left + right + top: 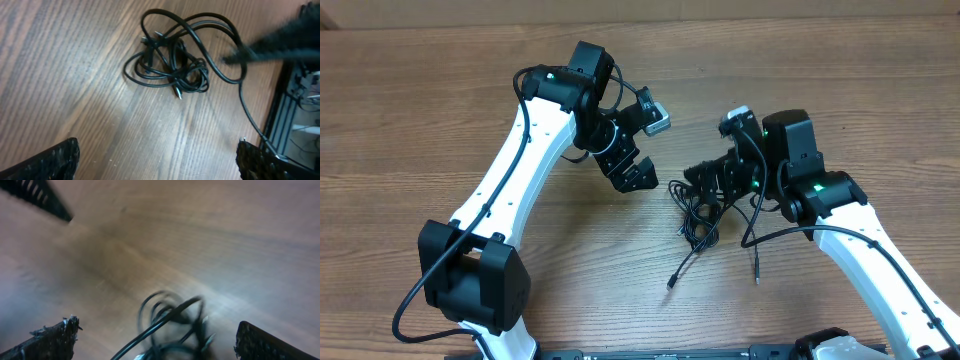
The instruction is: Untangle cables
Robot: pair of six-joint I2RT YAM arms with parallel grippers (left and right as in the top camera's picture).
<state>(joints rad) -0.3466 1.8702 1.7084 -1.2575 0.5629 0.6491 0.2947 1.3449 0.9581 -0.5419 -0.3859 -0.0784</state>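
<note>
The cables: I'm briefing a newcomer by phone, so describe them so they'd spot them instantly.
On the wooden table, look between the two white arms, close to the right gripper. The cables lie there as a tangled heap with two loose tails. They are about as thick as the wires fixed along the arms.

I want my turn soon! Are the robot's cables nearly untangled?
Not nearly. Done: nothing visible; the cables lie in one knotted bundle on the table, two ends trailing out. In hand: nothing; the left gripper and right gripper are both open and empty near it. Left: grip the cords, pull them apart, lay each out.
</note>
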